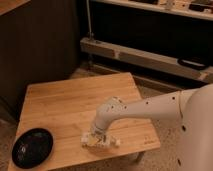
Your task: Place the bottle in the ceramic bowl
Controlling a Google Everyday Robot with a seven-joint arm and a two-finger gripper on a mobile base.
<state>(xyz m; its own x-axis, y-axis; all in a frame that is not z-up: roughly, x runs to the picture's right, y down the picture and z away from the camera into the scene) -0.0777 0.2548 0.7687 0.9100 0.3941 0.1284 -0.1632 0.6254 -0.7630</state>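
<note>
The bottle (89, 140), small and pale with a light label, lies on the wooden table (75, 102) near its front edge. My gripper (99, 140) is down right over the bottle, which pokes out to the left of it; something pale, perhaps its cap end, shows to the right. The white arm reaches in from the right. The ceramic bowl (32, 147), black, shallow and glossy, sits at the table's front left corner, about a bowl's width left of the bottle.
The table's front edge runs just below the gripper and its right edge is close by. Behind the table stand a dark wall panel and a low metal shelf rail (145, 57). Speckled floor surrounds the table.
</note>
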